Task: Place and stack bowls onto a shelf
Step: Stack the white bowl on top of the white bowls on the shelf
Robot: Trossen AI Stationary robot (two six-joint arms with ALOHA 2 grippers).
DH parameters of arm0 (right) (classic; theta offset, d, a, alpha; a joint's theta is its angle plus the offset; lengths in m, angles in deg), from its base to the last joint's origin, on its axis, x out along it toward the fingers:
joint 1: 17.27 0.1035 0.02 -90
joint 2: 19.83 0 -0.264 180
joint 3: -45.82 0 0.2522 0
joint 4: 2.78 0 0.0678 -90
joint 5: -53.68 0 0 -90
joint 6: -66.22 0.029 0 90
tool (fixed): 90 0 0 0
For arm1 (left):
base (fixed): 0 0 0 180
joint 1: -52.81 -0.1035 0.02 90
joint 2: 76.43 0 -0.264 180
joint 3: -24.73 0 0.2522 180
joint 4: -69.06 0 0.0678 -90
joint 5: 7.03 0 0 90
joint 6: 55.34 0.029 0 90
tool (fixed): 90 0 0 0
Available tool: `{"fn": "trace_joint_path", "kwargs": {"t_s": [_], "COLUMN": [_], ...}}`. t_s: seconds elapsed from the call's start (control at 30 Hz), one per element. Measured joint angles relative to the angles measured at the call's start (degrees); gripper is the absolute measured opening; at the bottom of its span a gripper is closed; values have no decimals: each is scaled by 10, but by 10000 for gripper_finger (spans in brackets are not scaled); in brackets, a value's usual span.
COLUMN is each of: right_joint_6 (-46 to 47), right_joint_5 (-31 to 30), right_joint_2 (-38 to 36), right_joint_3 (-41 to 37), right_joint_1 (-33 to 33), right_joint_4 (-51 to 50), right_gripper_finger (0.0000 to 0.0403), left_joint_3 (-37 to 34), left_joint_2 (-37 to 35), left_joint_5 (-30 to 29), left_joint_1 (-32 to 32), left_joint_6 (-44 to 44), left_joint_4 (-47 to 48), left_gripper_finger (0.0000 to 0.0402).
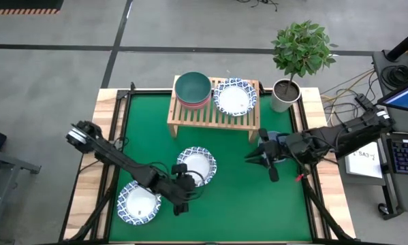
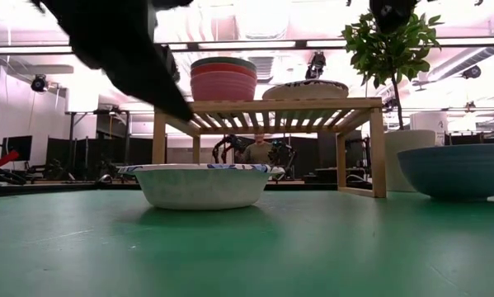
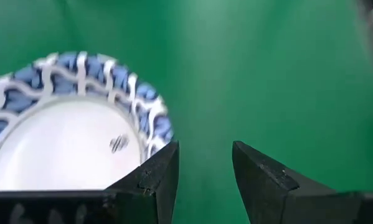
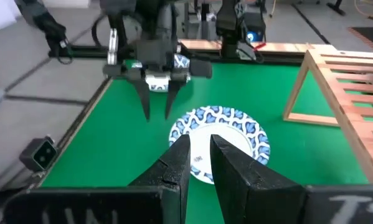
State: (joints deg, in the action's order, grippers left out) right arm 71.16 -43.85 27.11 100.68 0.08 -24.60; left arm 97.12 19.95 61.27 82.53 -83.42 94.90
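A patterned bowl [image 1: 139, 202] was seen at the near-left corner of the tabletop, mouth up. Just beyond it the left gripper [image 4: 157, 112] was held pointing down between that bowl and a second patterned bowl [image 1: 197, 165] at the middle of the tabletop. Its fingers were set partly apart and nothing was gripped. Toward the right edge the right gripper [image 4: 198, 138] was aimed across at the middle bowl, its fingers parted only narrowly and empty. A blue bowl [image 2: 457, 169] was resting upright on the tabletop beneath that arm.

Along the far edge the shelf [image 1: 210, 116] was placed with its long axis parallel to that edge. A teal bowl [image 1: 192, 87] was stacked on pink and red ones on its left part, and a third patterned bowl [image 1: 235, 96] was set on its right part. A plant pot [image 1: 284, 95] was stood by the far-right corner.

All the bowls were round, so no long axis was shown; every mouth was turned upward.

If the thin rim were pinched off-centre, the shallow bowl could be tipped or dropped. Both arms were directed at the same bowl, so a collision could be caused. A bowl carried low could be knocked against the shelf's leg, or the stack toppled.
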Motion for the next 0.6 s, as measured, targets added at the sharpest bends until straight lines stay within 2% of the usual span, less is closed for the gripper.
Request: {"fn": "trace_joint_path", "kwargs": {"t_s": [0.13, 0.27, 0.43, 0.6], "right_joint_6": [7, 12, 4, 0], "right_joint_5": [0, 0, 0, 5], "right_joint_2": [-26, -35, -30, -26], "right_joint_3": [-33, -46, -49, -49], "right_joint_1": [3, 3, 3, 4], "right_joint_4": [15, 16, 15, 14], "right_gripper_finger": [53, 53, 53, 53], "left_joint_3": [61, 113, 141, 140], "left_joint_2": [47, 81, 106, 111], "left_joint_5": [0, -2, -17, 12], "left_joint_1": [-3, -4, -13, -23], "left_joint_6": [-11, -9, -4, -37], "left_joint_4": [119, 186, 224, 222], "left_gripper_finger": [133, 133, 134, 158]}}
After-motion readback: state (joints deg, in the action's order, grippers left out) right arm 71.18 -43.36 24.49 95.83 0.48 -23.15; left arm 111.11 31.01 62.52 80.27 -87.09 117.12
